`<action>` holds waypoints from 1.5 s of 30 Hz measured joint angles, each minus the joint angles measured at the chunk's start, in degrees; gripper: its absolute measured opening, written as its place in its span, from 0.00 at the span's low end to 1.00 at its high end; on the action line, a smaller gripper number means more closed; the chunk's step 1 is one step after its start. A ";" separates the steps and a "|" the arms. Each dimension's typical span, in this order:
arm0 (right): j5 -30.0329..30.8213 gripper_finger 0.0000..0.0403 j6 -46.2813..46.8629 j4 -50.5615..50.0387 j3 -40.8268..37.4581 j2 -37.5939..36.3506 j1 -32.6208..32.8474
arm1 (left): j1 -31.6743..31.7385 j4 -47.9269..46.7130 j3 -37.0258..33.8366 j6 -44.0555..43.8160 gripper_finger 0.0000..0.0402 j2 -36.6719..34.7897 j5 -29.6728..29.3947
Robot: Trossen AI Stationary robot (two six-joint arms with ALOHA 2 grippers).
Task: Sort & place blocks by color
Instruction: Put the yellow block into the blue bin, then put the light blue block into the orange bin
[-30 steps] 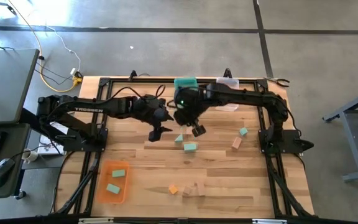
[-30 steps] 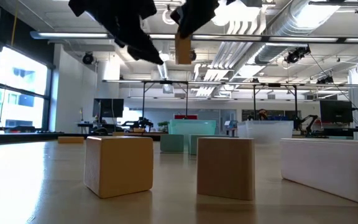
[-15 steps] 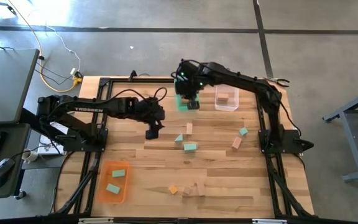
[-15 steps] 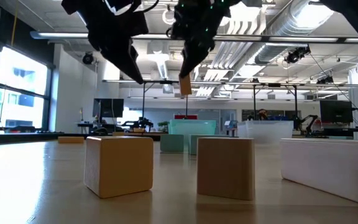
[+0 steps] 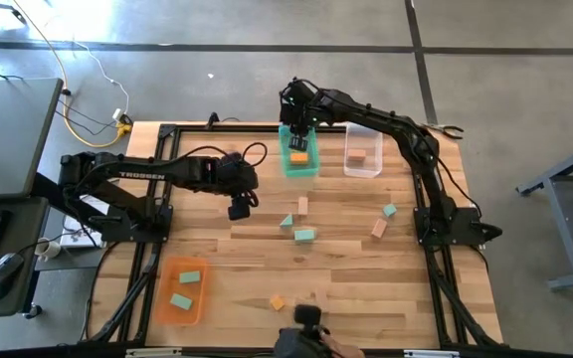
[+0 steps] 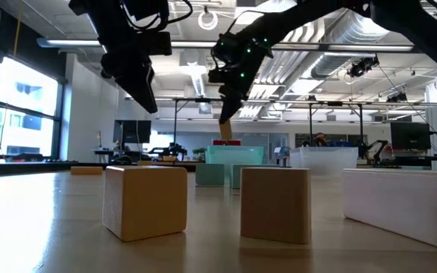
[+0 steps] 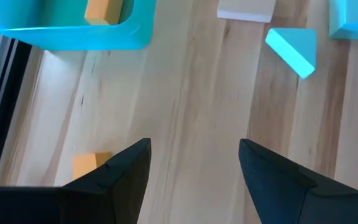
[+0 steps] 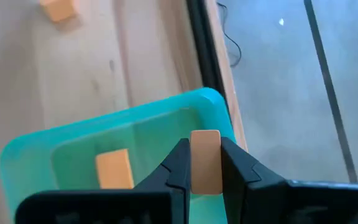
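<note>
My right gripper (image 8: 205, 163) is shut on an orange-tan block (image 6: 224, 130) and hangs over the teal bin (image 5: 288, 169) at the table's far edge. One orange block (image 8: 114, 168) lies inside that bin. My left gripper (image 7: 194, 163) is open and hovers over bare table left of the middle. An orange block (image 7: 91, 165) lies flat just beside its finger. A tan block (image 5: 302, 206), a teal wedge (image 5: 287, 221) and a teal block (image 5: 304, 236) rest mid-table. My right gripper pinches the orange-tan block's upper part (image 8: 205, 144) between its two fingers, coming from above and pointing down. The block is lifted clear; its lower end (image 6: 224, 136) sticks out below the fingertips, over the teal bin.
A clear bin (image 5: 363, 167) with a tan block stands right of the teal bin. An orange bin (image 5: 165, 298) holding two teal blocks sits near-left. More blocks lie right of the middle (image 5: 378, 229) and near the front (image 5: 278, 302). A dark object (image 5: 308, 318) shows at the near edge.
My right gripper has carried the block from above the table's middle toward the far edge, then down over the teal bin. My left gripper has drawn back a little toward the table's left. A dark object has come in at the near edge.
</note>
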 joint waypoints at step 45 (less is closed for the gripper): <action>0.07 0.49 20.58 -30.65 14.79 4.68 2.20 | 0.14 -2.93 -0.57 1.97 0.58 0.00 -3.00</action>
